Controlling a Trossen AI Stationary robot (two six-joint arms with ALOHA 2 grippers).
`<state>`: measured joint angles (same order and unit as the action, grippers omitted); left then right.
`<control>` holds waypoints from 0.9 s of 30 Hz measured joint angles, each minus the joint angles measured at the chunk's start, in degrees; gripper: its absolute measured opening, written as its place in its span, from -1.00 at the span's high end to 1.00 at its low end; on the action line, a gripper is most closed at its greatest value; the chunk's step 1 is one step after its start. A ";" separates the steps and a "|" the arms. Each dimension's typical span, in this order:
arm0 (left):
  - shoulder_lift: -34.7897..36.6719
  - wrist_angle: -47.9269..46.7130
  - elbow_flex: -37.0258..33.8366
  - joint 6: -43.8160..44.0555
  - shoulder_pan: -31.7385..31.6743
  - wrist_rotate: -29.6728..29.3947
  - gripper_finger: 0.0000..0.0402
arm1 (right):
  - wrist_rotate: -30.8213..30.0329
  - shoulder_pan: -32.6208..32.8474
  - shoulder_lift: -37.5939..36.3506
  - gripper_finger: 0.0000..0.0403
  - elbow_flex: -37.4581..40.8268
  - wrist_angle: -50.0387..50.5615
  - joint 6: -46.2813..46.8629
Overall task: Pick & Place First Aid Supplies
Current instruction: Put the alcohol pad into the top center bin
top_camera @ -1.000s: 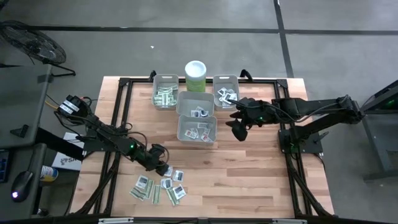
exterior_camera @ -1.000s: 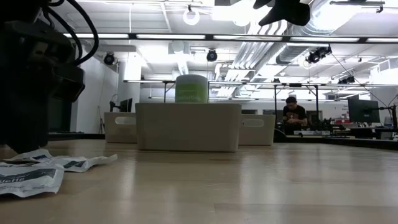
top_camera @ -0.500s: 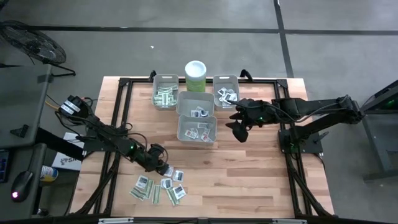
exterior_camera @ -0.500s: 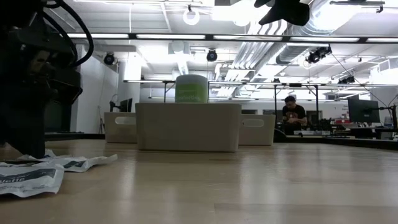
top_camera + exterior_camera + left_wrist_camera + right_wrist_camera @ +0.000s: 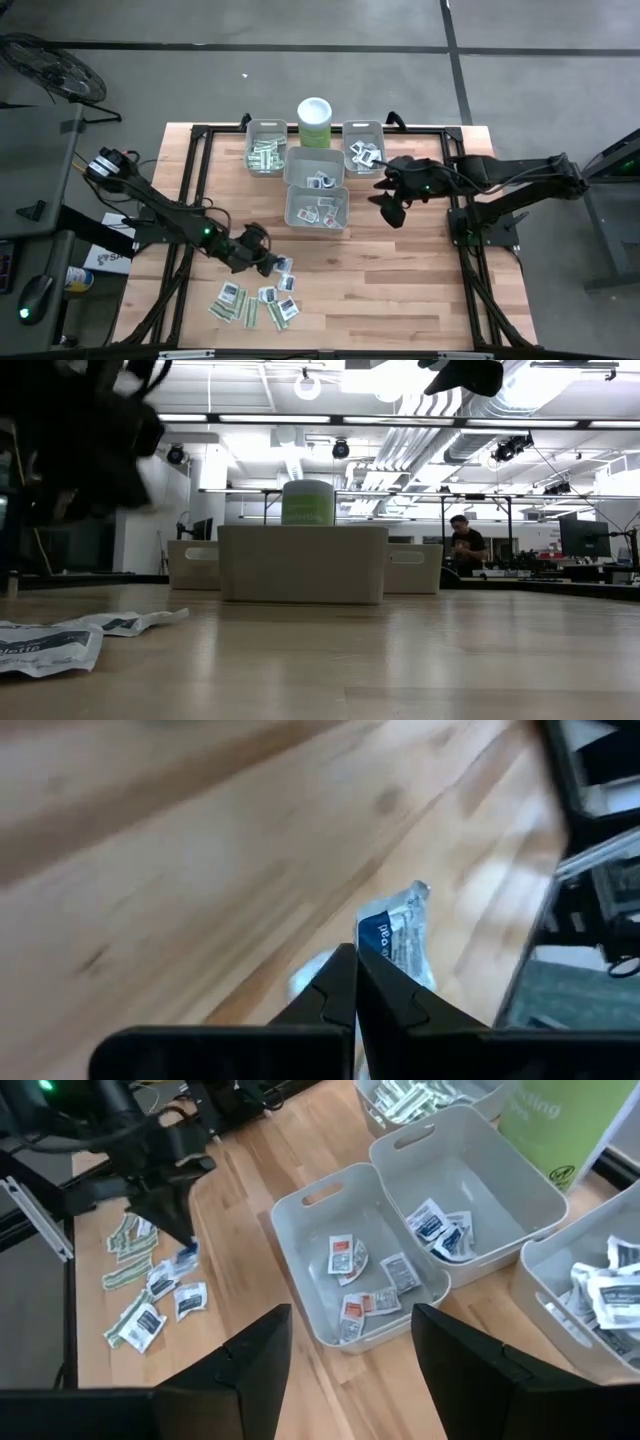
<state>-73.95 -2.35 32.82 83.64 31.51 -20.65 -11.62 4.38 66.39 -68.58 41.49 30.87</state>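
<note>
The first aid supplies lie as a loose pile of small flat packets (image 5: pixel 255 300) on the wooden table near its front left; the pile also shows in the right wrist view (image 5: pixel 150 1300) and the low view (image 5: pixel 60 635). My left gripper (image 5: pixel 270 264) hangs just above the pile's far side, shut on one small white packet with blue print (image 5: pixel 400 930). My right gripper (image 5: pixel 386 208) stands open high above the table, right of the grey bins, with nothing between its fingers (image 5: pixel 250 1365). My left gripper pinches the packet by one end (image 5: pixel 378 942) between its two fingertips. The fingers slant down from the table's left side. The rest of the packet sticks out beyond the fingertips, lifted clear of the table.
Several grey bins stand at the far middle: the nearest (image 5: pixel 317 207) and the one behind it (image 5: pixel 314 168) hold white square packets, a far left bin (image 5: pixel 266 148) green-white strips, a far right one (image 5: pixel 364 148) white packets. A pale green canister (image 5: pixel 315 120) stands behind them.
My left gripper has risen from the pile and drifted a little toward the table's right edge, tipping less steeply down. One packet from the pile's far side has come up with it, clear of the table. The other packets lie as before.
</note>
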 joint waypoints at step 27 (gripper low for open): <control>0.40 -10.89 16.00 -41.02 -35.43 -7.14 1.00 | -6.05 0.00 -0.48 0.00 0.00 -0.10 -2.86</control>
<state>-73.55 -13.24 48.82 42.62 -3.92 -27.79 -17.67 4.38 65.91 -68.58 41.39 28.01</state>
